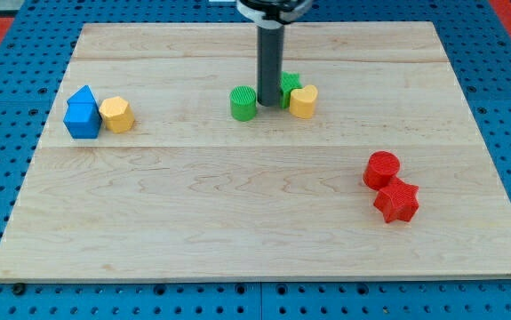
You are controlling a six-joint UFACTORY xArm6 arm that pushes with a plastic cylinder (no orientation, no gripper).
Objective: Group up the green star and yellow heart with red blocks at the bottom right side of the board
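Now, landmark: my tip [268,106], lower end of dark rod, down on tabletop [237,222] in upper middle. Tool plain rod: no jaws, nothing held. Green star [290,86] just beside tip toward view's right, partly hidden by rod; contact cannot tell. Yellow heart [304,101] touching star, further right of tip. Green cylinder [243,103] just left of tip. Red cylinder [382,169] and red star [397,201] touching, well apart from tip, lower right. Blue block [83,114] and yellow hexagon [116,115] far left of tip, touching.
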